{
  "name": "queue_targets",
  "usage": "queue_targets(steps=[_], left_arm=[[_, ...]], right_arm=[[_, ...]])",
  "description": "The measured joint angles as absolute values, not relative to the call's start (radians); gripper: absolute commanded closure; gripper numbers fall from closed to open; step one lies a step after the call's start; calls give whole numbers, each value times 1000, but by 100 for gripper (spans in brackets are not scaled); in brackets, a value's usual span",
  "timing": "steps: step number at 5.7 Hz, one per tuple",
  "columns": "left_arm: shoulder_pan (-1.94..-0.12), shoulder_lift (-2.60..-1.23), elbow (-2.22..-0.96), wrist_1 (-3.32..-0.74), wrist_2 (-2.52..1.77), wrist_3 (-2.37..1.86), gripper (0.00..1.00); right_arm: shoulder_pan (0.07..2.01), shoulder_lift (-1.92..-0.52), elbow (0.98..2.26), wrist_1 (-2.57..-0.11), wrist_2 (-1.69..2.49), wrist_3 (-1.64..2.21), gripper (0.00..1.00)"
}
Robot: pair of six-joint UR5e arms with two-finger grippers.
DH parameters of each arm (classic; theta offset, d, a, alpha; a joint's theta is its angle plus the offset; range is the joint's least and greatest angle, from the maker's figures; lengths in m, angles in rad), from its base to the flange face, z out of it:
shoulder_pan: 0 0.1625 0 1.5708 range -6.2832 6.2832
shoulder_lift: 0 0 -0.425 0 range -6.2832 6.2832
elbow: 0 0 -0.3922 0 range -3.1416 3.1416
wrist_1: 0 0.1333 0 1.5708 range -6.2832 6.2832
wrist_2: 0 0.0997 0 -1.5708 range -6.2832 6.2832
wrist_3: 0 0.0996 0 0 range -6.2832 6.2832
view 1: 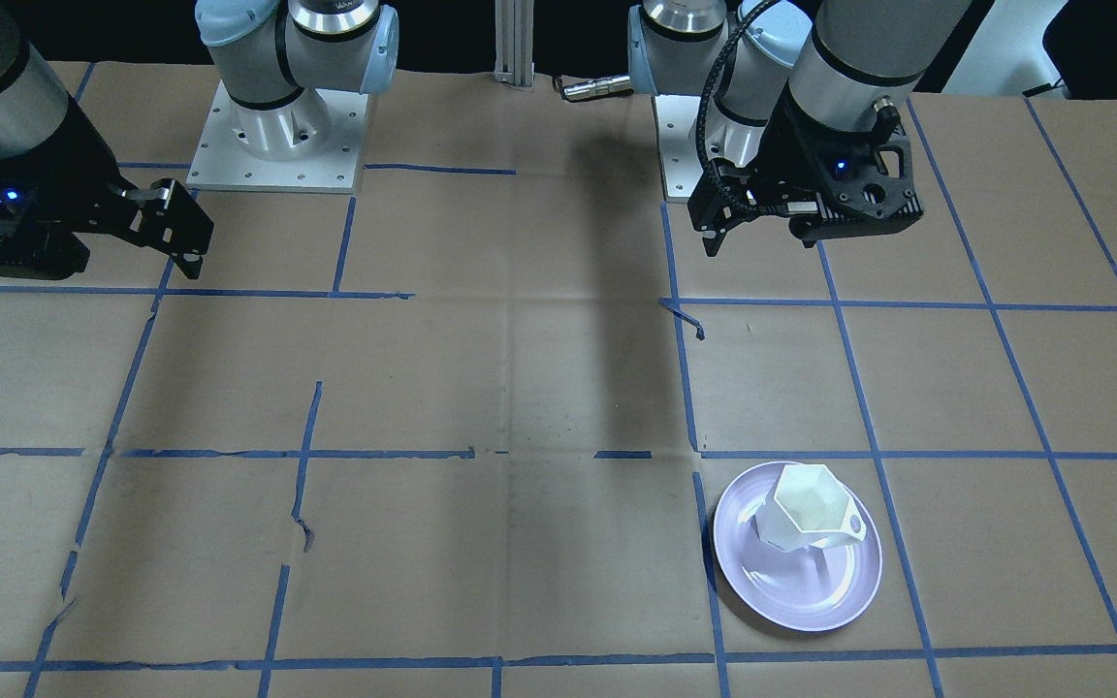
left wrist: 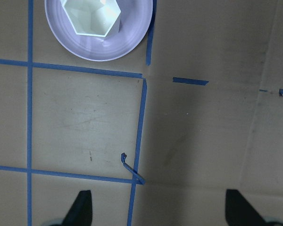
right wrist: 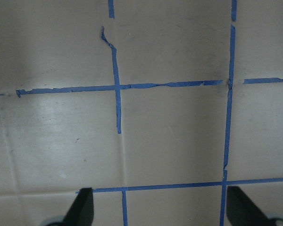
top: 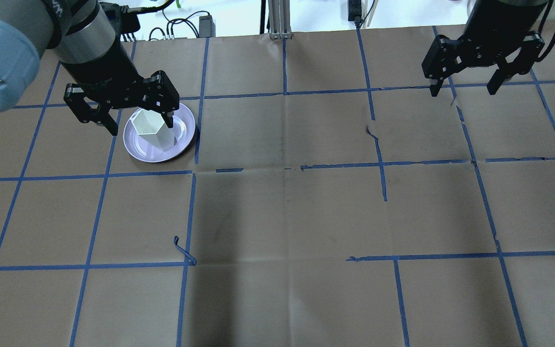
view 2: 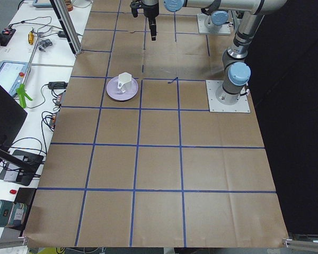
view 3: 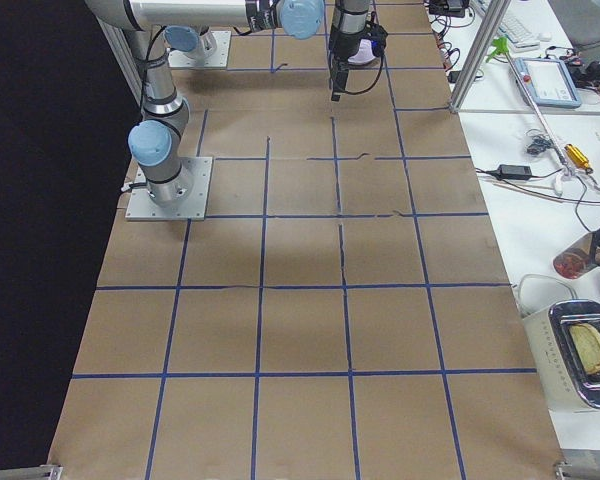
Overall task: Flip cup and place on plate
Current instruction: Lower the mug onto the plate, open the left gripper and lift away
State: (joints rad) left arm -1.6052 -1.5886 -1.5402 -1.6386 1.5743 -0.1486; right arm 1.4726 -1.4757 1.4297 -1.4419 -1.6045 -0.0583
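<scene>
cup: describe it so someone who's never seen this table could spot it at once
On the brown paper table gridded with blue tape, find the lavender plate on the robot's left side. The cup stands on it, mouth up: a white, faceted mug with a thin handle, the only thing there.

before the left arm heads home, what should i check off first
1. cup mouth up: ok, its open rim faces up.
2. cup on the plate: ok, it stands inside the rim, toward the robot's side.
3. cup base flat on the plate: cannot tell, the facets hide the contact.
4. left gripper free of the cup: ok, open, nothing between its fingers, and the cup is off at the wrist view's top edge.
5. right gripper out of the way: ok, open and empty, far across from the plate.
</scene>
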Motion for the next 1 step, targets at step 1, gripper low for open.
queue_targets(steps=[1], left_arm=[[-1606,-1589,-1540,-1636,1575,-148,2]], right_arm=[[1473,-1476,1430,-1442,-1605,-58,0]])
